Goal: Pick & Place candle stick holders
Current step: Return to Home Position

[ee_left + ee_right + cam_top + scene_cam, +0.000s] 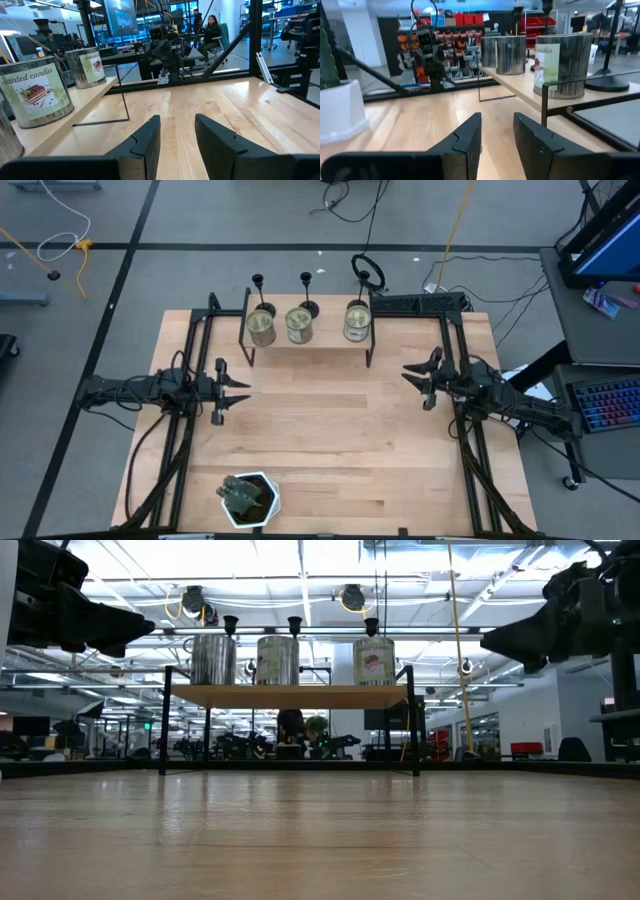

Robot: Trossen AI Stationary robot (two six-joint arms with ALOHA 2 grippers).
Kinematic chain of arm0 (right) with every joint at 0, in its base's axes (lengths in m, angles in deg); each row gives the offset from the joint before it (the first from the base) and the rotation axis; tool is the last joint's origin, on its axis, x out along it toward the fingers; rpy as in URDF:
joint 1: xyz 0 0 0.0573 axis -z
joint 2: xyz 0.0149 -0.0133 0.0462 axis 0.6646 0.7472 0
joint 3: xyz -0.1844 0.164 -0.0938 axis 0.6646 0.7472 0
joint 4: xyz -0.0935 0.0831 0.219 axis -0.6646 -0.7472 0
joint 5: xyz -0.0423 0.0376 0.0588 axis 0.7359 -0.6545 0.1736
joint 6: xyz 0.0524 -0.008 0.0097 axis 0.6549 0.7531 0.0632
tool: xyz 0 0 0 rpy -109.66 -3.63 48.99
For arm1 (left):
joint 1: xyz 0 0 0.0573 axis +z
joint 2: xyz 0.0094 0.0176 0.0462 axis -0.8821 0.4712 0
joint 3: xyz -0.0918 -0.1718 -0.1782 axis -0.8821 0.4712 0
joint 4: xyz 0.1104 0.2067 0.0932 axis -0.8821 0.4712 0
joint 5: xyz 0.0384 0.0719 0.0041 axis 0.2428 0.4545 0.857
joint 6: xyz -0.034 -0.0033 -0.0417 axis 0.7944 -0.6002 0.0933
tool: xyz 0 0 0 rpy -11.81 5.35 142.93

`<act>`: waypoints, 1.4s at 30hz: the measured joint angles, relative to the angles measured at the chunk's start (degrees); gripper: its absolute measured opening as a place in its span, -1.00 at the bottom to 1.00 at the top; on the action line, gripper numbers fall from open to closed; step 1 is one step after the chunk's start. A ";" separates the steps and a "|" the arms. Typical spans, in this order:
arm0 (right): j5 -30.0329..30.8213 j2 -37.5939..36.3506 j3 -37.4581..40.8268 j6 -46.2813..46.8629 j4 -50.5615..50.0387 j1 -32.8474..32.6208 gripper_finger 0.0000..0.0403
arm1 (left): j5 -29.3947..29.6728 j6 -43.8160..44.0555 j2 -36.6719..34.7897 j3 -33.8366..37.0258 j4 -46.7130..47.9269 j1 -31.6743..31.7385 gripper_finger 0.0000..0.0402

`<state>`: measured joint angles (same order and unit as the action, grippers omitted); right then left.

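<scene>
Three black candle stick holders stand upright on their disc bases at the back of a low wooden shelf. Each stands behind a pale tin. Their cups show above the tins in the low view. One holder's base shows in the right wrist view. My left gripper is open and empty, above the table left of the shelf. My right gripper is open and empty to the shelf's right.
Three tins line the shelf's front, and the shelf stands on thin black legs. A white pot with a green plant stands at the near edge, left of centre. Bare wood lies between the grippers. People sit in the room beyond.
</scene>
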<state>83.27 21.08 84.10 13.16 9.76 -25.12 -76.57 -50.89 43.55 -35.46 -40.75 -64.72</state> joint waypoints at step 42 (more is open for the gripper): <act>0.00 -0.01 0.22 1.41 0.26 -0.02 -0.48 | -0.01 -0.02 0.00 0.05 -0.12 0.00 -0.36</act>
<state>83.27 21.08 84.32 14.57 10.02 -25.14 -76.58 -50.91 43.55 -35.41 -40.87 -64.72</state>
